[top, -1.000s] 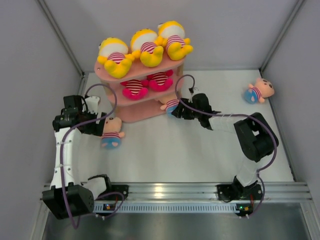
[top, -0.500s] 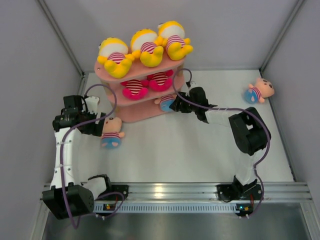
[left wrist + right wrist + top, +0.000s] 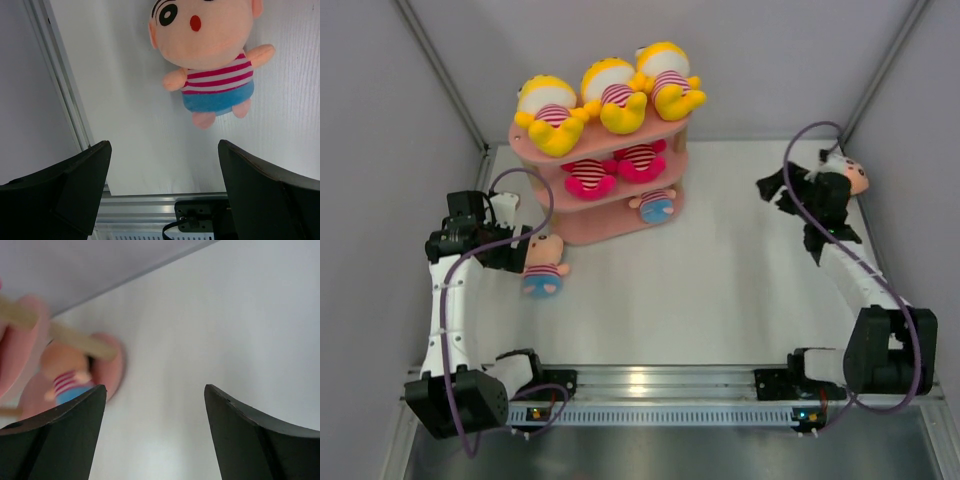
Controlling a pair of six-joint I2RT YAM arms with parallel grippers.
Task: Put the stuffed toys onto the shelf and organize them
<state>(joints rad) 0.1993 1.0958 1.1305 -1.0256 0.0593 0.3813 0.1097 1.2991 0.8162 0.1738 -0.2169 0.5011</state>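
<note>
The pink three-tier shelf (image 3: 528,147) stands at the back left. Three yellow dolls (image 3: 610,95) lie on its top board. Two striped dolls with pink bottoms (image 3: 590,176) lie on the middle board. One peach-and-blue doll (image 3: 656,204) lies on the bottom board; it also shows blurred in the right wrist view (image 3: 67,375). Another peach-and-blue doll (image 3: 542,266) lies on the table, face up in the left wrist view (image 3: 210,50), just beyond my open, empty left gripper (image 3: 508,250) (image 3: 164,150). My right gripper (image 3: 772,188) (image 3: 155,390) is open and empty. It partly hides a third peach-and-blue doll (image 3: 853,176).
Grey walls close in the table on the left, back and right. An aluminium rail (image 3: 660,380) runs along the near edge, with both arm bases on it. The left wall's rail (image 3: 60,80) runs close beside my left gripper.
My right gripper has let go of the peach-and-blue doll on the bottom board and swung away to the far right, beside the doll there. The left arm has not moved.
</note>
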